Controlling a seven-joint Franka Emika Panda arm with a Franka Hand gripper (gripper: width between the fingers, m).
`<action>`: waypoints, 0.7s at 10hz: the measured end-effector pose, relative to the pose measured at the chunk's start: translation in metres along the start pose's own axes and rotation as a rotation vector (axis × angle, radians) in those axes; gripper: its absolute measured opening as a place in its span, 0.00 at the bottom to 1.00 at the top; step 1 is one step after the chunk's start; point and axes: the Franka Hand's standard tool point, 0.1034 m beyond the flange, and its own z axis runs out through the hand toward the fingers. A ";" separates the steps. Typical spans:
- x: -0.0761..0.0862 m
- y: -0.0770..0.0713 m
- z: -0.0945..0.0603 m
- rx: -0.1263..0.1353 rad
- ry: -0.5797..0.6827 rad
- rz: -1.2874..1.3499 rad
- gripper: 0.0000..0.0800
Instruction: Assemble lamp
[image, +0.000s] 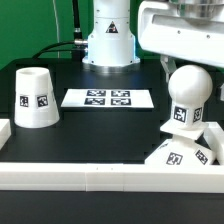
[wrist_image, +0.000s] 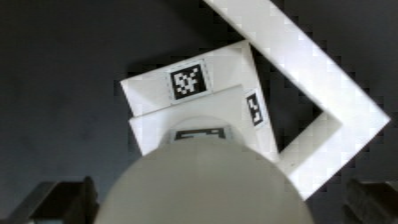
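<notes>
Bulb (image: 187, 95) upright on the base (image: 178, 152) directly beneath my claw (image: 190, 58), shade (image: 35, 98) well apart across the black table (image: 100, 130), claw spread wide.

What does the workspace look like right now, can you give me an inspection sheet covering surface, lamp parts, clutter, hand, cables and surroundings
Surface: black table, bordered by white rails at the front and sides.
Job's things: shade stands mouth-down at the exterior view's left, apart from the rest. Bulb stands upright on the base at the exterior view's right; the wrist view looks down the bulb onto the tagged base.
Clutter: nothing seen; only the marker board lies flat mid-table.
Hand: hand sits just above the bulb, fingers dark at either side of it; contact cannot be told.
Cables: dark cables run behind the arm's pedestal.
Surroundings: green backdrop.
</notes>
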 end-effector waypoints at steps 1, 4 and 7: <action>-0.006 0.004 -0.011 0.009 0.007 -0.063 0.87; -0.024 0.030 -0.034 0.036 0.042 -0.312 0.87; -0.026 0.029 -0.031 0.035 0.038 -0.297 0.87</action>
